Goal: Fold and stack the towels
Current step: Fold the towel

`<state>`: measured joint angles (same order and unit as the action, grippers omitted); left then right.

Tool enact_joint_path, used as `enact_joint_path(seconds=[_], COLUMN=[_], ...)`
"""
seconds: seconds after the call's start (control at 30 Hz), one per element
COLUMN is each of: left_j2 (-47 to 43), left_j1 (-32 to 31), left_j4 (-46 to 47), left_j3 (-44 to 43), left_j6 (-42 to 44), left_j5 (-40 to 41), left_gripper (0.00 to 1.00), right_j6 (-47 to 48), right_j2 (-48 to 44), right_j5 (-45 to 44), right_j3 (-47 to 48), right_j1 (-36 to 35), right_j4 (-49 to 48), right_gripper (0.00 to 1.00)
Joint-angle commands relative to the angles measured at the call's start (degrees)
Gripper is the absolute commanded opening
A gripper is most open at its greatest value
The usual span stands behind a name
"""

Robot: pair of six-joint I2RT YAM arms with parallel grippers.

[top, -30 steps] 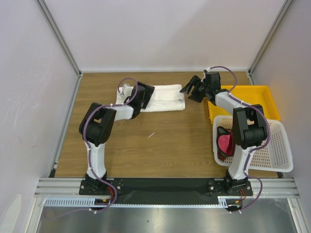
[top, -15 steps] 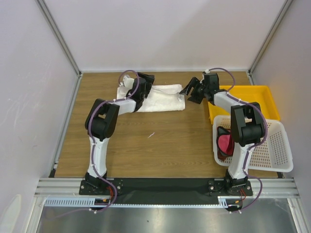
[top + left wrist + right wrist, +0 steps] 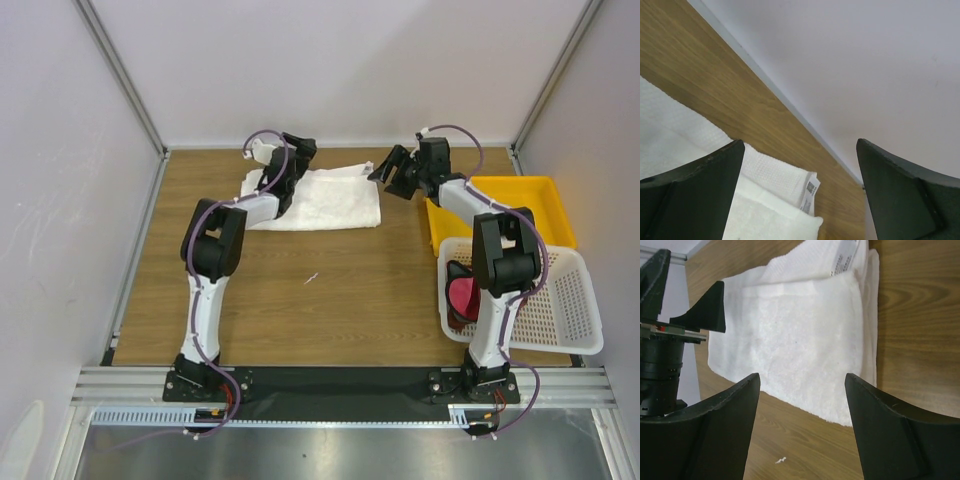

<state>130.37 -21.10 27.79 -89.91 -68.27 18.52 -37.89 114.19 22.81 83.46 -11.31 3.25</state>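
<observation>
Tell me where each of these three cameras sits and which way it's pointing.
Top external: fixed above and behind the bases, looking down on the table; left gripper, right gripper, white towel, basket show.
Left wrist: on the left gripper, facing the back wall over the towel's tagged corner; its open fingers show.
Right wrist: on the right gripper, facing the towel; its open fingers and the left gripper show.
Shared: all three see the towel.

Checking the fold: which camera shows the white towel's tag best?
Left wrist: the tag sits sharp at the towel corner, print visible. Right wrist catches it at the top edge, less clear. Top external shows the whole towel, tag too small to see.
</observation>
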Motion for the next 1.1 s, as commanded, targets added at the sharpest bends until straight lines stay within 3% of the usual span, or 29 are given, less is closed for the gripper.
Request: enact_joint_path(seconds=[0.0,0.17,0.3,0.53,0.73,0.93,1.07], left_j2=[-6.3,-18.2,-23.6,-22.0,-16.4,-12.0,-10.7], left_j1=[1.0,3.3,5.7,11.5,12.4,12.6,12.6], left_j4=[2.6,-5.8,-19.1,-27.3,-32.0,-35.3,-37.7], left_j3=[1.1,5.3,7.6,10.6,8.5,7.9,10.1], left_j6=[9.9,22.5,28.1,29.7,31.0,29.1,26.7], left_j5=[-2.3,-3.3,-2.1,-8.8,-11.8,-13.9,-14.6], left_gripper=[1.0,1.0,1.0,0.96,0.85,0.6,0.54], right_j6=[3.3,7.4,9.1,10.7,12.0,11.7,11.2], right_j2=[1.9,5.4,7.4,12.8,16.6,16.7,15.4], right_j5=[-0.3,-2.1,-3.5,-6.1,-8.2,-9.0,-9.4], right_j3=[4.7,12.3,14.4,17.7,19.2,16.2,12.8], right_j1=[-0.8,-2.8,-4.5,-5.0,-5.1,-5.2,-5.2], right_j4=[0.0,4.1,3.9,6.5,9.3,10.3,10.1], right_gripper=[0.74,0.73,0.7,0.61,0.57,0.55,0.54])
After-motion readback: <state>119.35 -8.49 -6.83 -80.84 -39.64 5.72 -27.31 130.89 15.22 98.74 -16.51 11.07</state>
